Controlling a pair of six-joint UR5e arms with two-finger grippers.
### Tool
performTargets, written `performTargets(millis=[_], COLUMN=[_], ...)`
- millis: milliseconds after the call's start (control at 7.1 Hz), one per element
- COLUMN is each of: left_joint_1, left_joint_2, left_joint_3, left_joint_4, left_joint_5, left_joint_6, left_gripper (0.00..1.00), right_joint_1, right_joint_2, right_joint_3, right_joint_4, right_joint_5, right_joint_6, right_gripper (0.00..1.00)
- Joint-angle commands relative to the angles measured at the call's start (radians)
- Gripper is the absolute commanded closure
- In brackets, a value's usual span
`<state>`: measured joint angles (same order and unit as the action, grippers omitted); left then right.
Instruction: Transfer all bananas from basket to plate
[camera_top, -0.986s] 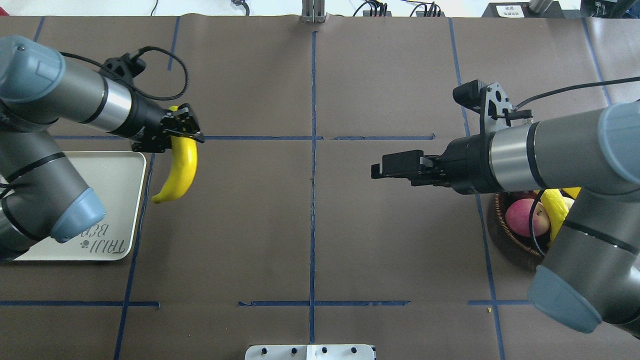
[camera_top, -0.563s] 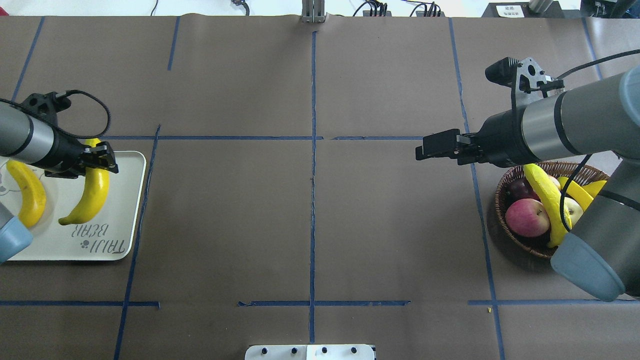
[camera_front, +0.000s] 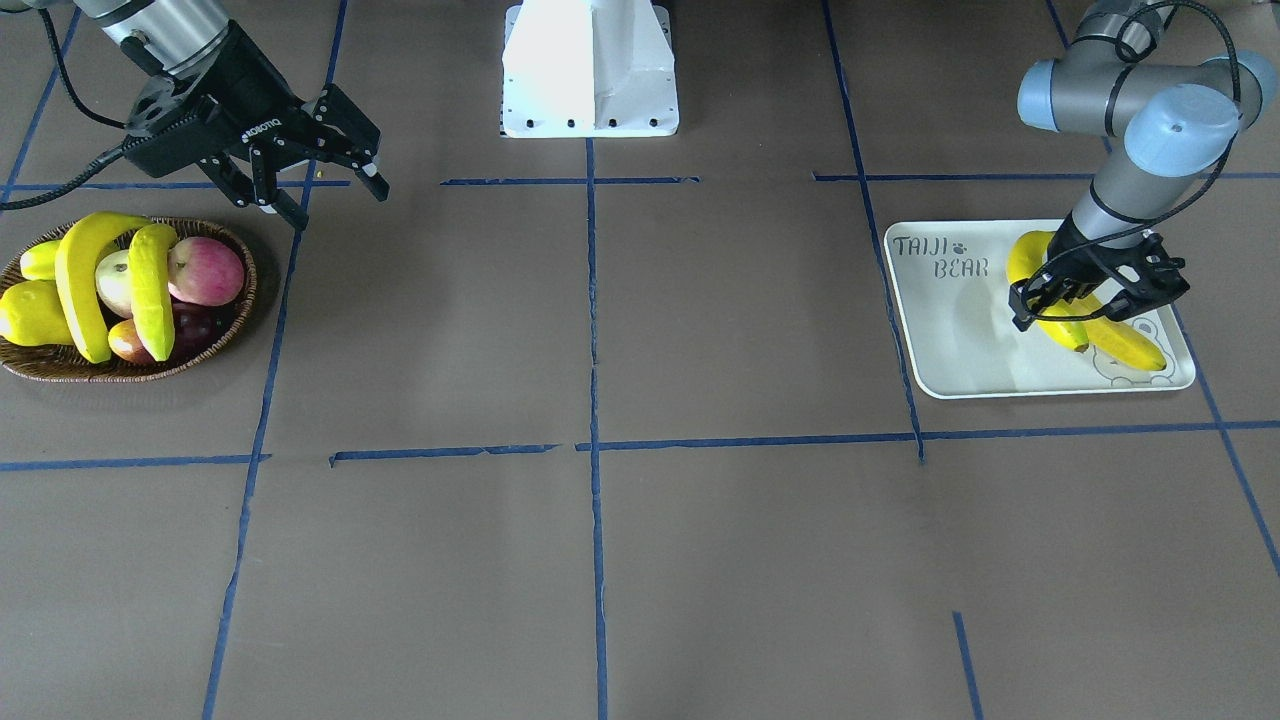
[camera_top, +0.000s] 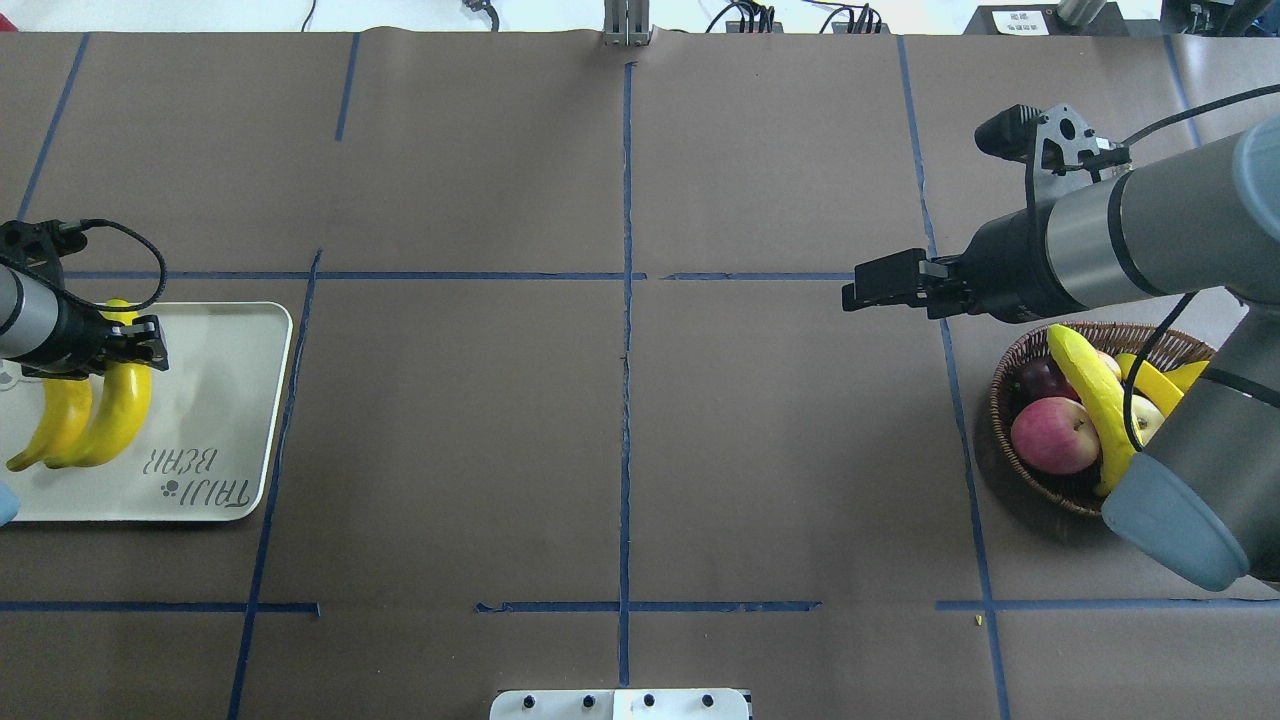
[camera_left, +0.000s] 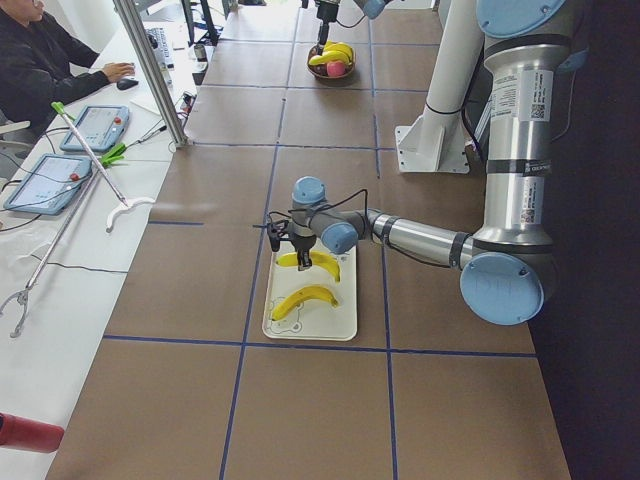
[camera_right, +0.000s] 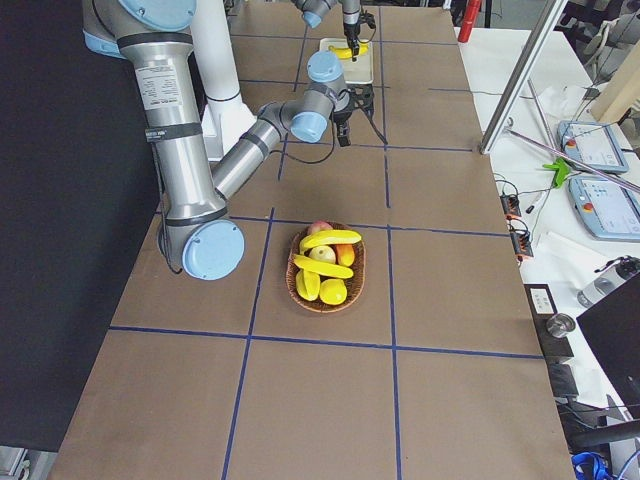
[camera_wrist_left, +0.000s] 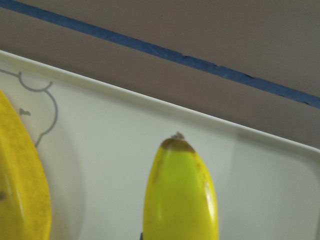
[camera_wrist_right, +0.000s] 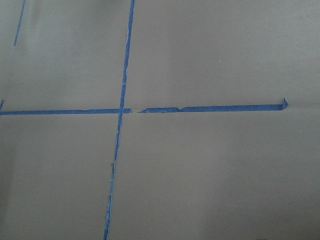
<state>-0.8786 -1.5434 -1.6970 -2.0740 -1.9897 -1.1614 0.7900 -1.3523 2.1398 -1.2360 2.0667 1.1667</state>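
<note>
At the left edge of the overhead view, the left gripper (camera_top: 128, 343) is clamping one banana (camera_top: 120, 420) by its upper end over the plate (camera_top: 225, 380). The fruit is hanging just beside a second banana (camera_top: 55, 430), which is lying on the plate. Whether the held banana is touching the plate cannot be told. In the left wrist view its tip is pointing toward the plate's rim.

At the upper left of the front-facing view, the right gripper (camera_front: 320, 190) is hovering above the brown desk (camera_front: 450, 330) with its fingers spread wide and empty. It is near the basket (camera_front: 130, 372) but apart from it. There two more bananas (camera_front: 80, 290) are resting across a red-pink apple (camera_front: 210, 270) and shorter yellow fruits (camera_front: 30, 315).
</note>
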Motion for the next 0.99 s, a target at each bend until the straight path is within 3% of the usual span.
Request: performTargets(millis=[0,282,423,563,845], left_joint_1=[-0.038,-0.071,-0.107,-0.164,-0.183], left_joint_2=[0.019,0.023,0.022,0.011,-0.006], left_joint_3=[0.019,-0.038,-0.073,-0.107,-0.211], left_joint_4=[-0.001,0.006,0.011,0.032,0.141], left_joint_5=[0.005,-0.035,-0.099,-0.192,-0.224], left_joint_6=[0.176,0.197,0.195,0.195,0.183], left_gripper=[0.00,0.00,0.00,0.00,0.00], right_joint_1=[0.009,0.029,0.044,0.052,0.063], right_joint_2=[-0.002,-0.027,-0.065,-0.144,-0.318], right_joint_3=[0.002,0.000,0.006,0.014,0.037], right_joint_4=[0.000,0.000,0.000,0.003,0.016], right_joint_5=[0.003,0.009,0.010,0.003,0.001], right_joint_6=[-0.001,-0.002,-0.033,-0.076,-0.209], right_gripper=[0.00,0.00,0.00,0.00,0.00])
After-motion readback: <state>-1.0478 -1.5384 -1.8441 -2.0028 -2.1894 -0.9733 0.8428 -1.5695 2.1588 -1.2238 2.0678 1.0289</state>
